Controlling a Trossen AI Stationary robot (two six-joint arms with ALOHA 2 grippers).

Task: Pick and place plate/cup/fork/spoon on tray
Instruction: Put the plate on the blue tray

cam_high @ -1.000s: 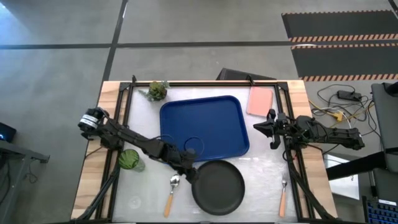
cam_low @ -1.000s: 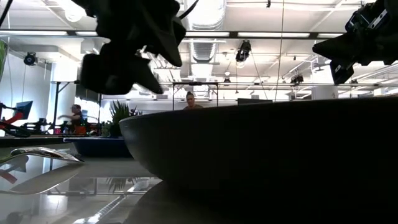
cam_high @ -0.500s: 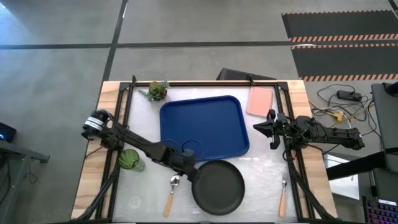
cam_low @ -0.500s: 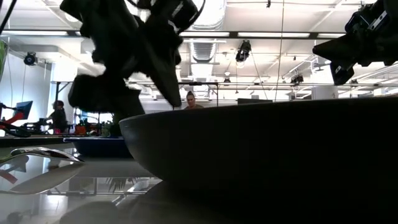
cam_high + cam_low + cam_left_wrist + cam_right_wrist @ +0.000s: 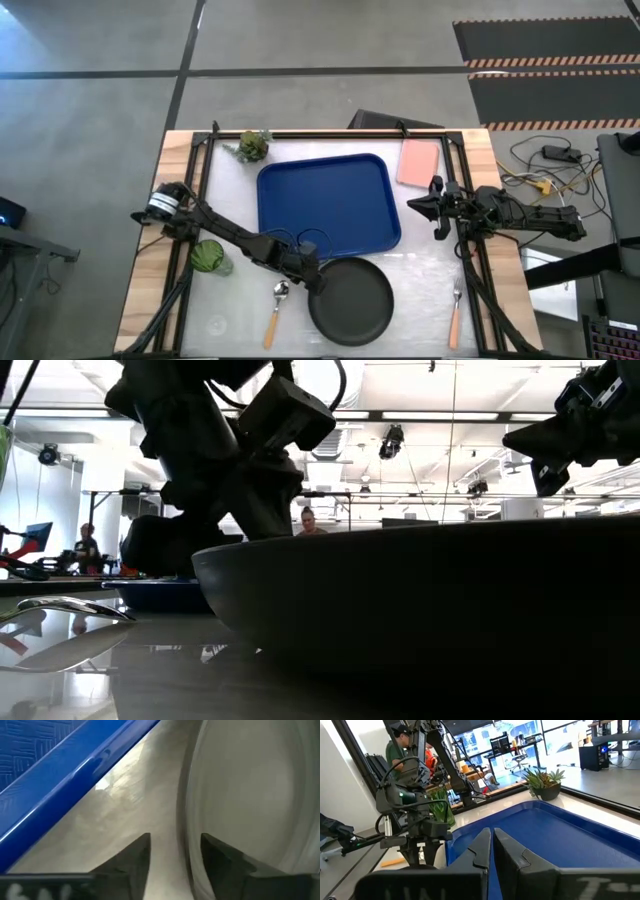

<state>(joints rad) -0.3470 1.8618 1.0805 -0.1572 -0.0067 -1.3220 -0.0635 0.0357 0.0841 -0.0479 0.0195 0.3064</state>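
While one plate (image 5: 350,300), cup (image 5: 208,256), fork (image 5: 455,312), spoon (image 5: 276,308) lie off the tray (image 5: 330,200), left hand (image 5: 313,281) gapes; right hand (image 5: 420,204) closed.

open-plan robotics lab or workshop: concrete floor (image 5: 330,45) with hazard-striped mat (image 5: 545,62), exposed ceiling ducts (image 5: 335,385), computer workstations (image 5: 502,742), people (image 5: 87,546) at benches.

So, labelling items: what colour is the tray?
Dark blue; the tray shows best in the high view.

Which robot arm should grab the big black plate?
The left. Its end effector is open, straddling the plate rim beside the tray. The right end effector waits shut, farther off.
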